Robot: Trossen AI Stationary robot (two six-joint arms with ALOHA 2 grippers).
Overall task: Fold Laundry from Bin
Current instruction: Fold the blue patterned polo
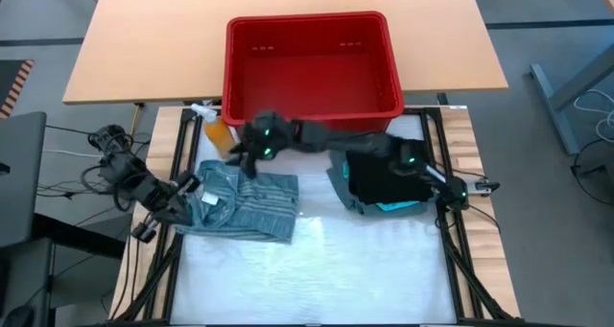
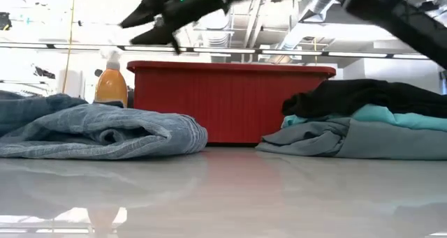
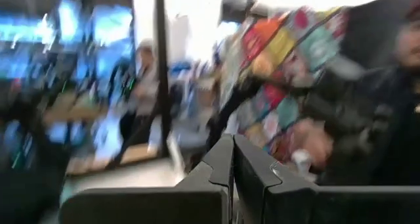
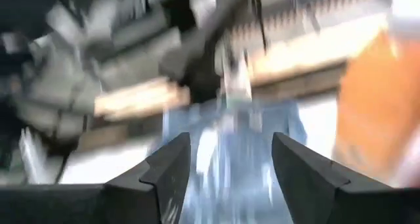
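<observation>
Bin: the red rectangular plastic bin (image 1: 312, 68) with a thick rim and ribbed walls stands at the far side of the counter; from above its inside shows only bare red floor and walls.

Blue-grey garment: a mottled blue-grey soft shirt (image 1: 245, 204) lies roughly folded on the left part of the white glossy counter (image 1: 317, 269), its cloth rumpled in soft rolls in the low view (image 2: 105, 132).

Stack: on the right, a black garment (image 1: 384, 178) lies on top of a bright turquoise garment (image 1: 401, 208), with a muted grey-green garment (image 2: 328, 140) beneath; the pile is limp and layered, well apart from the blue-grey shirt.

Right hand: the right hand (image 1: 251, 147) hangs above the far edge of the blue-grey shirt, just in front of the bin; its two dark fingers (image 4: 172, 168) stand spread apart with nothing between them, released, and blue-grey cloth shows beyond them.

Left hand: the left hand (image 1: 177, 200) sits at the left edge of the counter, beside the blue-grey shirt; its dark fingers (image 3: 220, 168) are pressed together, clenched on nothing.

Bottle: an orange spray bottle (image 1: 217, 128) with a white top stands upright near the bin's left front corner.

Far surface: a light wooden tabletop (image 1: 144, 49) lies beyond the bin.
</observation>
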